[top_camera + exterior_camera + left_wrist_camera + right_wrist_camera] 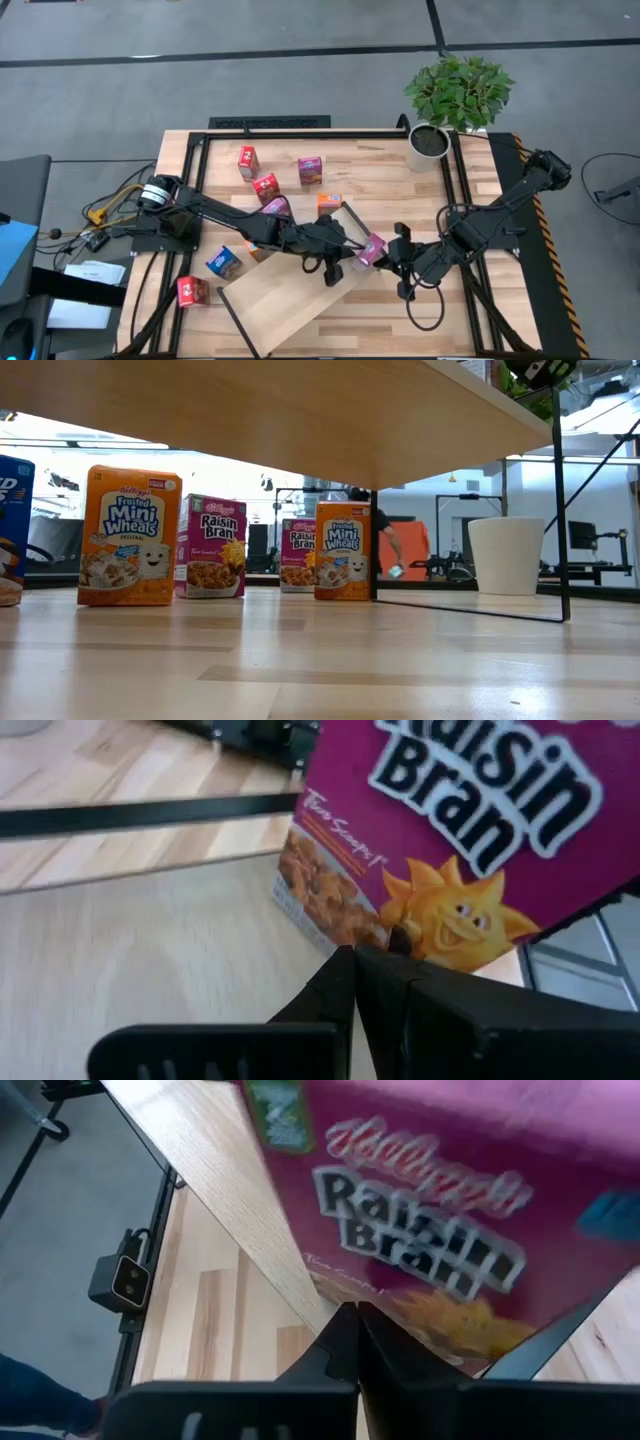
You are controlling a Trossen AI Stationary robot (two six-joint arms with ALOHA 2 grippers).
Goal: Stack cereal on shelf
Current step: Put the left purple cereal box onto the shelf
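A magenta Raisin Bran cereal box (371, 248) stands near the right end of the shelf (285, 295), a pale board with black frame edges lying slantwise over the table's near half. My left gripper (349, 256) is shut at the box's left side. My right gripper (391, 258) is shut at its right side. In the left wrist view the box (450, 830) fills the space ahead of the shut fingers (355, 955). The right wrist view shows its other printed face (430, 1230). My left gripper has its shut fingertips (345, 970) against the box's printed face near the lower edge (400, 932), coming from the table's left and slanting down. The box's lower corner (300, 915) rests on the board. My right gripper meets the opposite printed face low down (400, 1325) with shut fingertips (345, 1335), coming from the table's right and slanting down. The box leans over the board's edge (270, 1260); whether the tips press it I cannot tell.
Several other cereal boxes stand on the tabletop: red (247, 160), magenta (310, 170), orange (329, 205), blue (224, 262), red (192, 291). The low view shows orange (128, 535) and magenta (211, 547) boxes under the board. A potted plant (432, 140) stands at the far right.
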